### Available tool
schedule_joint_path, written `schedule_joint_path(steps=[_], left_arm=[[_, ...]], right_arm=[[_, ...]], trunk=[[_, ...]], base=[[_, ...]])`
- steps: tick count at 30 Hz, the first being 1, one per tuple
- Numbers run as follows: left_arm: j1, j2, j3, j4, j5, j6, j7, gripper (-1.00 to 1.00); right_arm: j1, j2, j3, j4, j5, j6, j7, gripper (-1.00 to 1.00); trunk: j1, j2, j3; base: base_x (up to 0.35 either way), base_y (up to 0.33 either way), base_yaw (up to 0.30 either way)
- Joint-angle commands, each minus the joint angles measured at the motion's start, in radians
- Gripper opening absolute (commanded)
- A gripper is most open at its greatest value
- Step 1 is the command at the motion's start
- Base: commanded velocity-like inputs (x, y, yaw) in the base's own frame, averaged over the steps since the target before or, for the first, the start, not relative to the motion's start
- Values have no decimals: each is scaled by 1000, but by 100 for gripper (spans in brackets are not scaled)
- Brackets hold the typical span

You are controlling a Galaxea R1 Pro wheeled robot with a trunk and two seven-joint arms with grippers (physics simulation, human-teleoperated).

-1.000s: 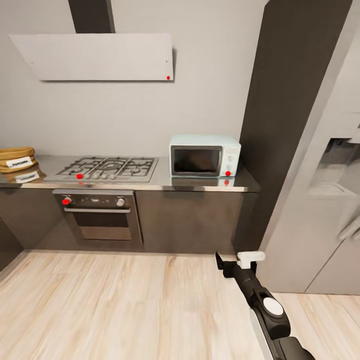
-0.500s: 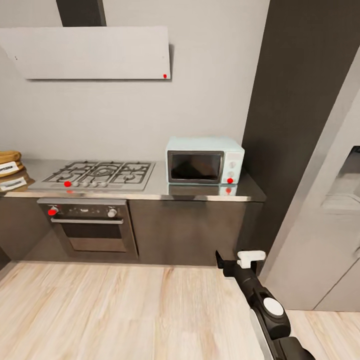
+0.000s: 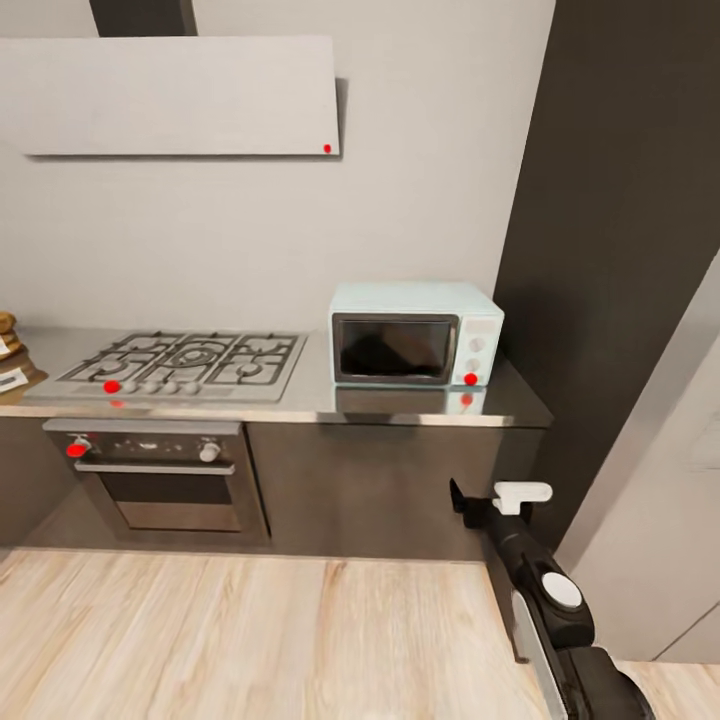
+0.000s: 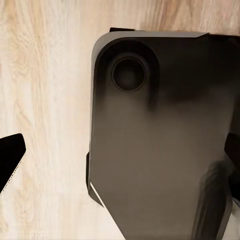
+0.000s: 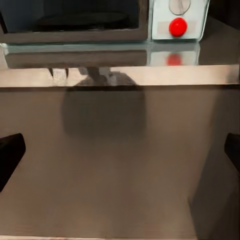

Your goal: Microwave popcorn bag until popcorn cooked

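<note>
Popcorn bag [image 3: 8, 345] is seen at the far left edge of the head view, cut off by the frame, so that a tan sliver and part of a white label are all that can be made out. It is set on the desk [image 3: 320, 400], the steel-topped run that also carries the gas hob [image 3: 175, 362] and the microwave [image 3: 415, 335]. The microwave door is closed, and a red dot is shown beside its knobs.

The right hand [image 3: 500, 497] is held low, in front of the cabinet face below the microwave. From this hand the microwave lies up and ahead, slightly toward the left arm's side; the bag lies far off toward the left arm's side, past the hob and the built-in oven [image 3: 155, 475]. The long axis of the bag cannot be judged from the sliver shown.

In the right wrist view the two dark fingertips [image 5: 10, 150] are seen well apart at the frame edges, with nothing between them; the hand is wide open and empty. In the left wrist view the robot's dark base [image 4: 160, 135] and the wood floor [image 4: 45, 100] are shown, with fingertips [image 4: 10, 155] at both edges, likewise spread and empty.

The bag is judged not yet collected. The left hand is judged the nearer one, though a sideways move of the base toward the bag would probably be required first.
</note>
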Motion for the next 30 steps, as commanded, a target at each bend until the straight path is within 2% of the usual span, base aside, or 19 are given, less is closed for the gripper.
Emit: schedule_joint_path(steps=[1,3,7,9,13,20,30], left_arm=[[0,0,1,0,6,-2,0,100],[0,1,1,0,6,-2,0,100],[0,1,-1,0,6,-2,0,100],[0,1,-3,-1,6,-2,0,100],[0,-4,0,-3,4,-4,0,100],[0,-9,-2,-2,10,5,0,100],[0,-9,-2,-2,11,5,0,100]], right_arm=[[-19,0,0,-1,1,9,2,100],[-41,0,-4,-1,1,13,1,100],[-84,0,-38,-1,1,26,-7,100],[-111,0,-43,-1,2,62,-8,100],[-120,2,-43,-1,3,77,-8,100],[-120,3,-41,-1,3,79,-7,100],[-120,5,-40,-1,2,79,-5,100]], trunk=[[1,-1,-1],[1,-1,-1],[1,-1,-1],[1,-1,-1],[1,-1,-1],[-26,48,21],[-65,118,52]], base=[[316,0,0],[316,0,0],[316,0,0],[316,0,0],[190,0,0],[28,0,0],[288,0,0]])
